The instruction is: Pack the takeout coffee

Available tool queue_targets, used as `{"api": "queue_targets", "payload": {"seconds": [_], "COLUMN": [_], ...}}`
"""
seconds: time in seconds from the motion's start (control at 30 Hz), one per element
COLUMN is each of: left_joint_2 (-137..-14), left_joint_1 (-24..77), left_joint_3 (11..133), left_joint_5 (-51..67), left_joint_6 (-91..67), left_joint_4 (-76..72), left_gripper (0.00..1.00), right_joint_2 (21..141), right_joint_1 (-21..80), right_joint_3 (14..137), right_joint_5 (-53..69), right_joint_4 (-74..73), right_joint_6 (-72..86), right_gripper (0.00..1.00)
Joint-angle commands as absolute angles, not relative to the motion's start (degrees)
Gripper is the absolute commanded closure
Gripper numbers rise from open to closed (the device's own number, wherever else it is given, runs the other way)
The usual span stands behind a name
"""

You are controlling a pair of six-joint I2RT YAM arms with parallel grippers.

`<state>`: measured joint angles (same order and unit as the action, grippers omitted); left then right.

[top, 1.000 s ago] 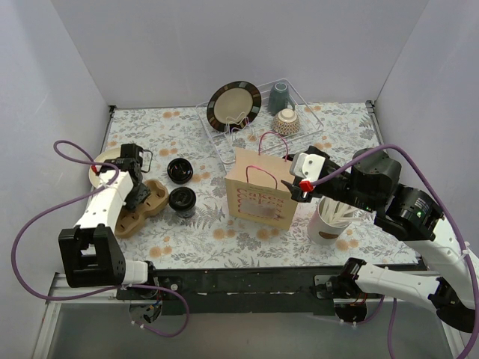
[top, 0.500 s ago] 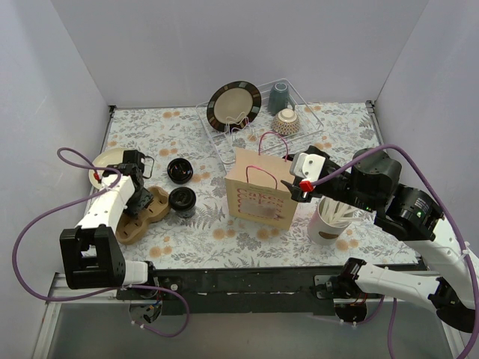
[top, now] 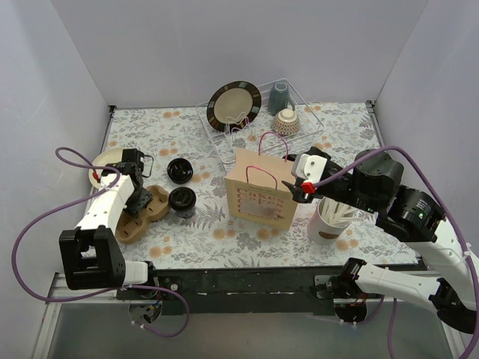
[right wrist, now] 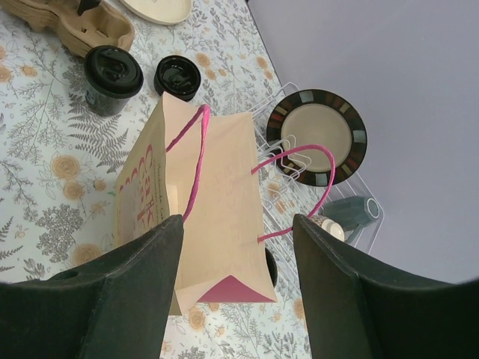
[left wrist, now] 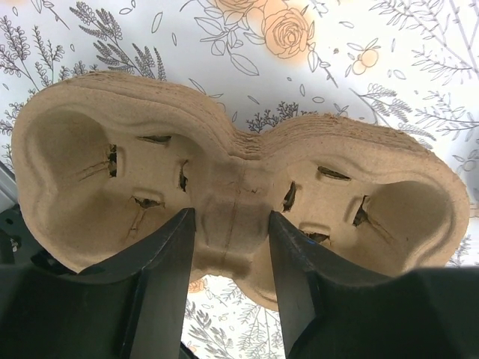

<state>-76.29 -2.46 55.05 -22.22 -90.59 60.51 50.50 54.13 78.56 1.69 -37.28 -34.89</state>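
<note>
Moulded pulp carrier [left wrist: 239, 168] — two round wells, left tool [left wrist: 228, 217] pinching its narrow waist | right tool [right wrist: 237, 224] wide above kraft bag [right wrist: 224, 172]

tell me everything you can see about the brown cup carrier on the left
The cup carrier is moulded brown pulp, rough and fibrous: two round wells joined by a narrow waist. Both wells are empty, with slit tabs in their walls. It is at the left of the floral tablecloth, near a lidded black cup. The left gripper pinches its waist.
</note>
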Motion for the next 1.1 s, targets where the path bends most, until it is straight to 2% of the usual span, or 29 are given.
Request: {"api": "queue_targets", "payload": {"seconds": [0.0, 0.13, 0.17, 0.27, 0.33, 0.37, 0.5, 0.53, 1.07], "left_joint_2": [-72.4, -72.2, -72.2, -72.2, -71.6, -71.5, -72.0, -72.2, -73.2], "left_joint_1": [-2.8, -2.7, -2.7, -2.7, -2.6, -2.7, -2.7, -2.7, -2.7], "left_joint_3": [58.8, 58.2, 57.8, 56.7, 56.4, 56.6, 57.8, 57.7, 52.6], "left_joint_5": [-24.2, -23.0, -22.9, -22.1, -21.6, -21.7, -23.1, -23.2, -20.7], "left_joint_6": [-92.2, -91.9, -91.9, -92.0, -92.2, -92.1, -92.1, -91.9, -88.9], "left_joint_4": [61.6, 60.9, 60.8, 60.6, 60.4, 60.4, 61.5, 61.6, 54.9], "left_gripper": [0.59, 0.55, 0.57, 0.73, 0.75, 0.74, 0.52, 0.5, 0.48], "right_joint_2": [49.7, 49.7, 49.7, 49.5, 49.5, 49.4, 49.0, 49.0, 48.8], "right_joint_1": [54.4, 54.5, 54.4, 54.4, 54.4, 54.4, 54.4, 54.4, 54.4], "right_joint_3": [78.1, 78.1, 78.1, 78.3, 78.4, 78.6, 78.7, 78.7, 79.3], "right_joint_5": [2.1, 2.2, 2.2, 2.3, 2.2, 2.1, 2.1, 2.0, 1.7], "right_joint_4": [-34.8, -34.6, -34.6, -34.6, -34.9, -35.0, -35.2, -35.5, -36.1], "right_joint_6": [-35.4, -35.4, -35.5, -35.5, -35.5, -35.5, -35.4, -35.3, -34.9], "right_gripper": [0.32, 0.32, 0.32, 0.32, 0.32, 0.32, 0.32, 0.32, 0.32]}}
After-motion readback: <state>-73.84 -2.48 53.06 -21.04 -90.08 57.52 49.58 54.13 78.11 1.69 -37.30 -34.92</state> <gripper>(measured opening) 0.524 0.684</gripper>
